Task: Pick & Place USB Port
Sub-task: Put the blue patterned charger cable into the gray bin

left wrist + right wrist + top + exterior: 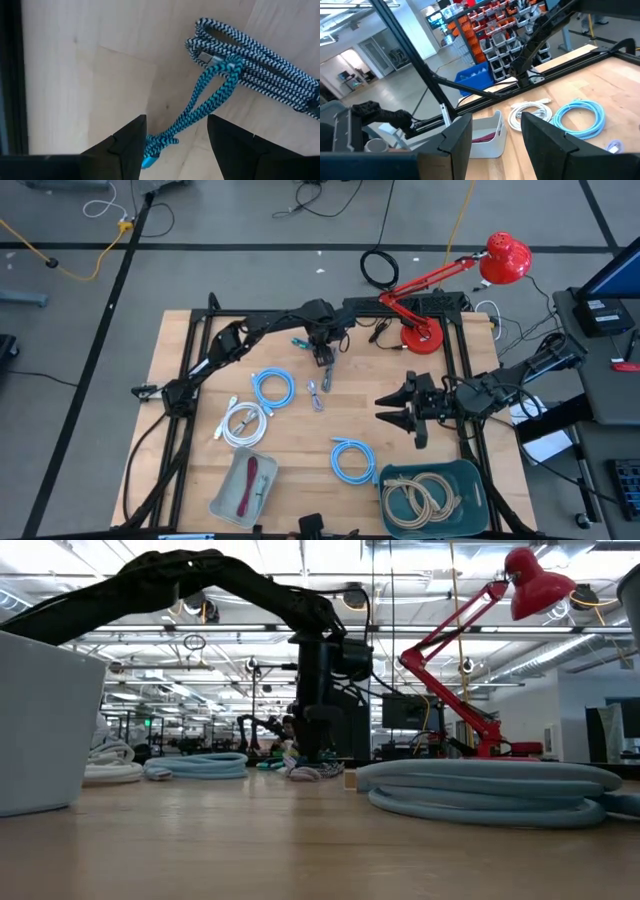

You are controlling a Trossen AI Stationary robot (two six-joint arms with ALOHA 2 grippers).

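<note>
Left gripper (175,145) spread, straddling the teal braided USB cable (210,100); the cable's lower end hides behind one finger. Right gripper (405,412) spread, idle.

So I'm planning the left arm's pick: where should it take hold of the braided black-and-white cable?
Probably across the bundled strands of the braided black-and-white cable, coming straight down from above. It lies flat in a long narrow bundle, so the open left claw can straddle it crosswise, clear of the turquoise loop.

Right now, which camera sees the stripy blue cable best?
The left wrist view: the stripy blue cable fills it, one loop reaching between the open left pincer. The high view shows it tiny, the low view only a small bundle under the arm, the right wrist view not at all.
</note>
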